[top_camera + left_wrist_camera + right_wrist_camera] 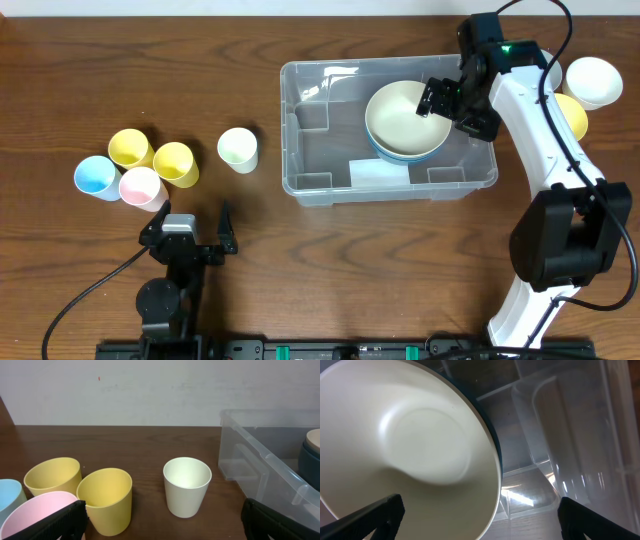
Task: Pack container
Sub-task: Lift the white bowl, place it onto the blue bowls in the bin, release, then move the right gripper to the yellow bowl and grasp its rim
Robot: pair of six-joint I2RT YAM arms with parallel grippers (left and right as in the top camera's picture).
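Right gripper (447,103), fingers spread and empty, hangs directly over the cream bowl (405,118) in the container's (288,130) right half; left gripper (190,226), likewise spread, faces the cream cup (238,149).

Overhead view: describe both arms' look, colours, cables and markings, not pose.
The right arm has smooth white link shells between bulky black joint housings, a thin black cable along it and a small green light near the wrist. The left arm is black except a grey plate on top, with a black cable leading away. Both have black jaws.
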